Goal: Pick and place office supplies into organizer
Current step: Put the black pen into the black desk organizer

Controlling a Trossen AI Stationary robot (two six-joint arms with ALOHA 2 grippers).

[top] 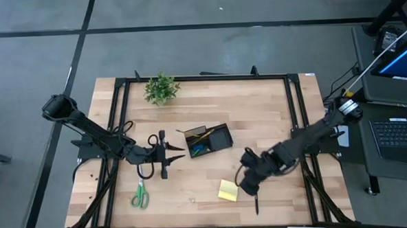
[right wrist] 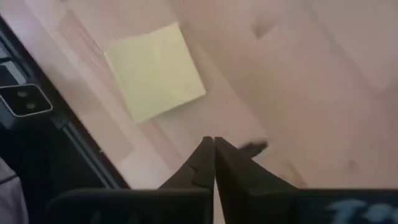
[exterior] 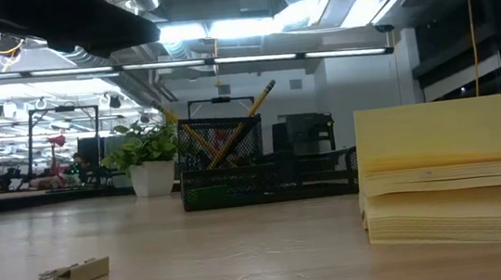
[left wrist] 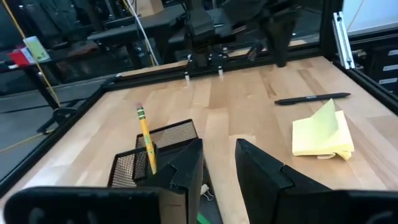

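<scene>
Black-fingered, the right claw (top: 250,184) sits low right of centre in the high view, fingers pressed together with nothing between them, just beside the yellow sticky-note pad (top: 227,190); a black pen (top: 256,205) lies below it. The left claw (top: 171,154), left of centre, stands partly apart and empty, pointing at the organizer (top: 209,139), which holds pencils (exterior: 247,120). Green-handled scissors (top: 139,196) lie lower left. The pale wooden table (top: 258,111) carries a small plant (top: 161,87) at its upper edge; grey floor surrounds it.

Pencil (left wrist: 146,140) upright in mesh organizer (left wrist: 146,158), sticky-note pad (left wrist: 323,134), pen (left wrist: 313,98)
</scene>
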